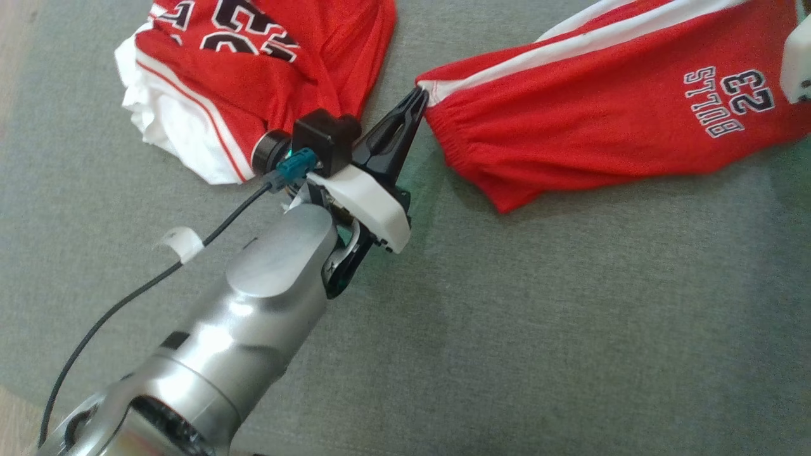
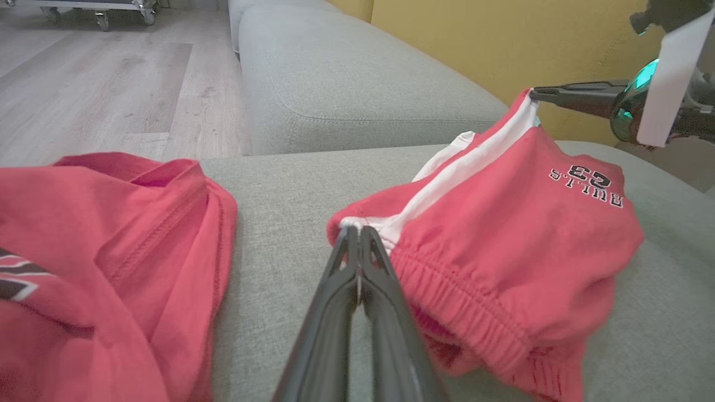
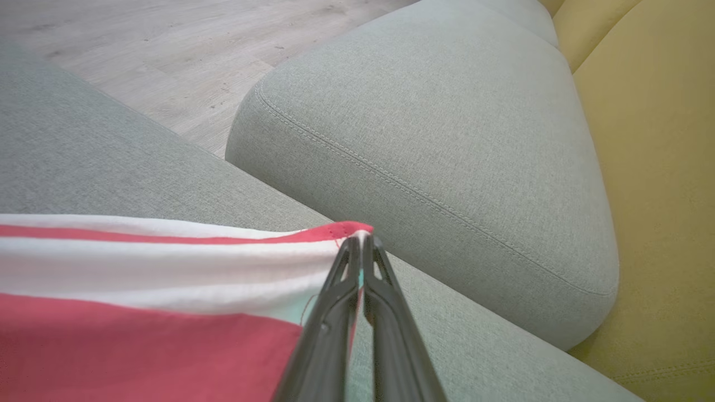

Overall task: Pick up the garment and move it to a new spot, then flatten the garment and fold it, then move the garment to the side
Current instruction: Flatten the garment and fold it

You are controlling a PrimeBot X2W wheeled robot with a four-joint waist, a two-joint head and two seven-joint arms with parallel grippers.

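The garment is a pair of red shorts (image 1: 602, 120) with a white side stripe and "BULLS 23" printed on it. It lies bunched on the grey sofa seat (image 1: 507, 316), with two corners lifted slightly by my grippers. My left gripper (image 1: 420, 94) is shut on the waistband corner, where the white stripe meets the elastic (image 2: 358, 231). My right gripper (image 3: 360, 240) is shut on the far hem corner of the shorts (image 3: 139, 346). In the left wrist view the right gripper (image 2: 533, 94) holds that corner raised, and the shorts (image 2: 503, 234) sag between the two grips.
A crumpled red and white jersey (image 1: 253, 63) lies on the seat just left of my left gripper. A second grey cushion (image 3: 447, 139) adjoins the seat, with a yellow backrest (image 3: 659, 167) behind it. Wooden floor (image 2: 84, 84) lies beyond the sofa's edge.
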